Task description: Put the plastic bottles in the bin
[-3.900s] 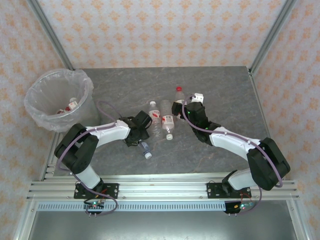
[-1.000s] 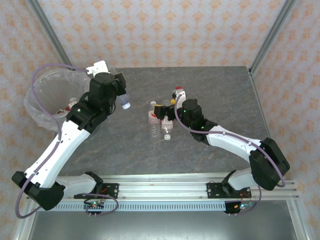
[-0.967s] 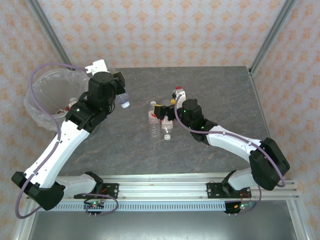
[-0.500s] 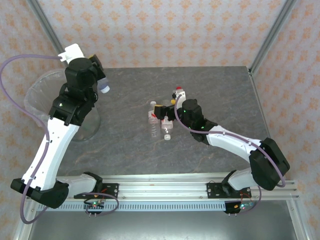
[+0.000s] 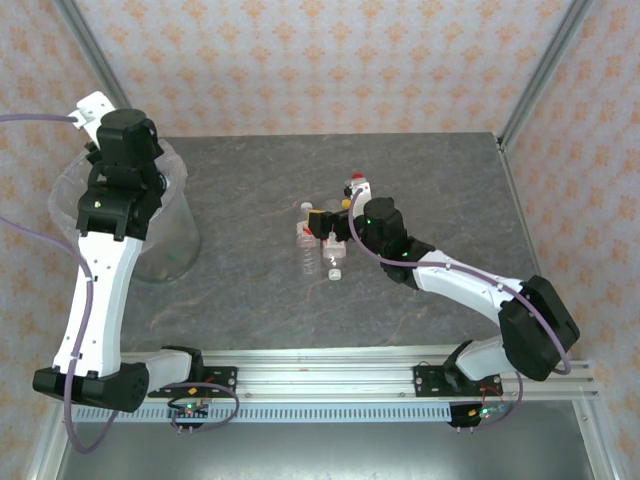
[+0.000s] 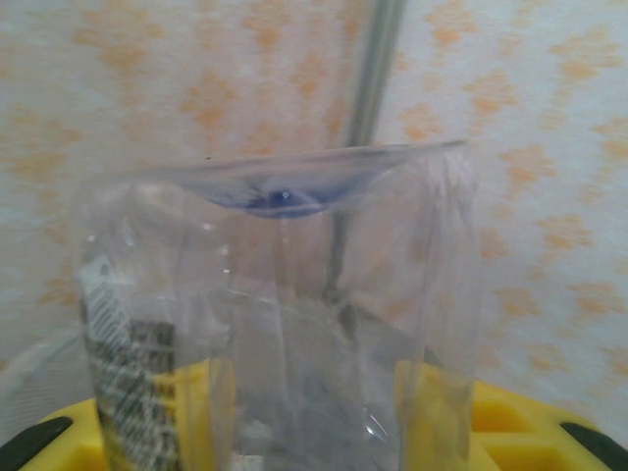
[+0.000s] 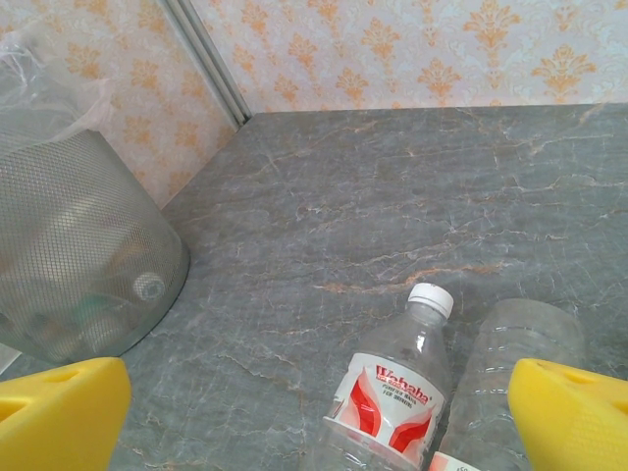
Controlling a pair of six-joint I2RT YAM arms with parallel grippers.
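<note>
Release stage of a bottle transfer. The left gripper point(image 6: 314, 427) hangs raised above the bin point(image 5: 176, 236) at the far left of the bench point(image 5: 420, 170). Its yellow fingers point(image 6: 510, 432) are clamped on a clear blue-capped bottle point(image 6: 285, 324) that points away from the wrist camera. Whether this bottle lies squarely over the bin's mouth cannot be told, since the arm covers the rim in the overhead view. The bin already holds several bottles, visible through its wall from the right wrist. The right gripper point(image 7: 319, 422) hovers over mid-bench with its fingers spread wide above two bottles lying side by side: a white-capped bottle point(image 7: 397, 388) with a red-and-white label and a second clear bottle point(image 7: 520, 358). A red-capped bottle point(image 5: 357, 184) sits just beside the gripper. Likely hazards: an off-centre release would let the held bottle strike the rim or the loose liner and bounce back onto the bench; a descent of the left arm could nudge the light bin; closing the right fingers over both bottles could grip neither firmly and send one rolling.
</note>
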